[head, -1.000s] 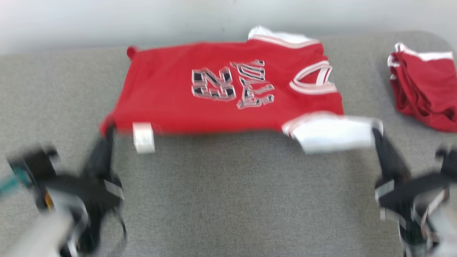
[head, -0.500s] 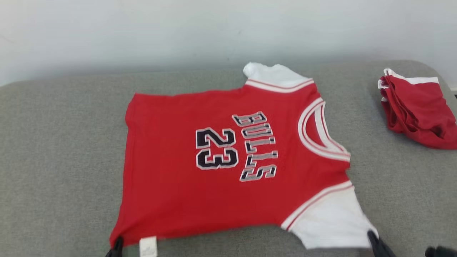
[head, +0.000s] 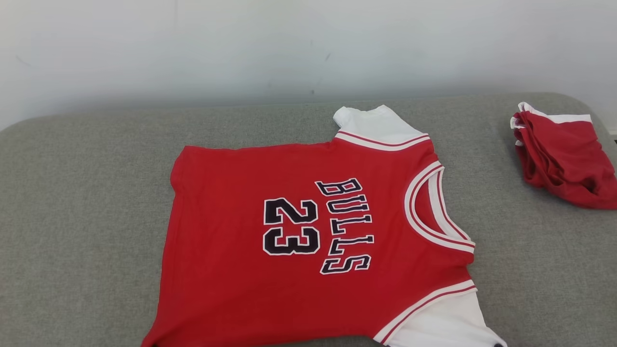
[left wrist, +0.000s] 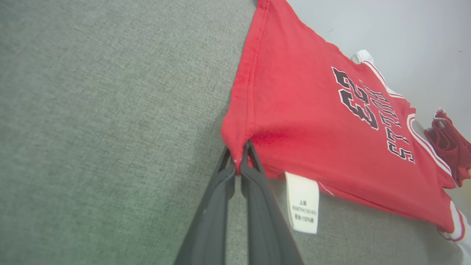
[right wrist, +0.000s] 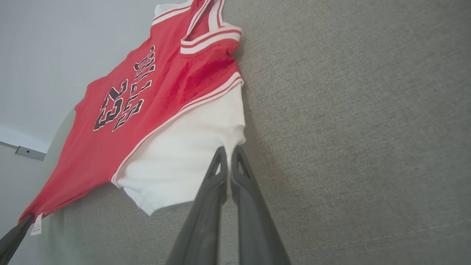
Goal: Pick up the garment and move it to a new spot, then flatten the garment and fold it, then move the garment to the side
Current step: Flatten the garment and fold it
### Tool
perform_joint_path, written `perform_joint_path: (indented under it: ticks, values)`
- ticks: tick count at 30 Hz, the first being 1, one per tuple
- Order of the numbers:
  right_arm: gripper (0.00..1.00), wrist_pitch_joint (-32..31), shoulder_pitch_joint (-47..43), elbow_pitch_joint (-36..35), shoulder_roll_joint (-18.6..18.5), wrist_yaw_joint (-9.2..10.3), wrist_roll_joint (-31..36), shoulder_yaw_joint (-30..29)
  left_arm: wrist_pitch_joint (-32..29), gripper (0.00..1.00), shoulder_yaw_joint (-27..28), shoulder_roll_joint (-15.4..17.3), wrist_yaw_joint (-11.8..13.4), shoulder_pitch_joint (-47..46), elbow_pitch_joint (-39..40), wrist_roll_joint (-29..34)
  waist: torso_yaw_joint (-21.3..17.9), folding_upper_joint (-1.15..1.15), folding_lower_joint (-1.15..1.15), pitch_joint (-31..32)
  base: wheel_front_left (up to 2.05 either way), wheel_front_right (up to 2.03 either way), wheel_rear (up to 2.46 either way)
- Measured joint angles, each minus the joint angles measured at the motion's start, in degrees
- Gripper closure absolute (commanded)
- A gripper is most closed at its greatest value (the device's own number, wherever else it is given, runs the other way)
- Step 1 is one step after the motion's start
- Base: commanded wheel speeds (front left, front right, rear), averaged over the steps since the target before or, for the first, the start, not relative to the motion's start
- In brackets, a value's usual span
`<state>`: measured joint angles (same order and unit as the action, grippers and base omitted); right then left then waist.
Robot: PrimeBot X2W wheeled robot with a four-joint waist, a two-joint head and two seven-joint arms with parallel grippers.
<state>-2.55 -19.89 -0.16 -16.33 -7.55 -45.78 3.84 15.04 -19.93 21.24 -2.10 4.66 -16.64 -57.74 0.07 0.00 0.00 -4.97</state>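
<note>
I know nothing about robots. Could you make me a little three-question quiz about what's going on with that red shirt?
1. True or false: the red jersey lies crumpled in a heap.
2. What do the right fingers pinch? A) collar B) white sleeve C) label
3. Fill in: the left fingers are shut on the jersey's bottom ____.
Key: 1 false; 2 B; 3 corner.
</note>
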Motion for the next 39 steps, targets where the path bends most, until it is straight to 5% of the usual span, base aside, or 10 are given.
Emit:
perform_joint_path:
  ticks: [15,25,39]
  values:
    - [1.00,-8.8,16.6,-1.9,-2.7,0.00,4.0,-1.5,-2.7,1.00,1.3,4.2,-1.5,-9.9,3.6,11.6,-0.4,0.00,0.00,-0.9,0.00,0.00,0.00]
    - [1.00,-12.1,34.6,12.5,-3.3,0.00,3.9,1.9,-9.7,1.00,-2.2,4.4,-3.5,-24.1,-3.2,12.5,-0.1,0.01,0.01,-3.6,0.00,0.00,0.00]
    - [1.00,-6.3,56.2,35.1,-2.9,0.00,6.0,12.9,-11.1,1.00,-8.1,2.0,-5.3,-40.6,-19.9,11.8,-1.1,0.01,0.01,-9.6,0.00,0.00,0.00]
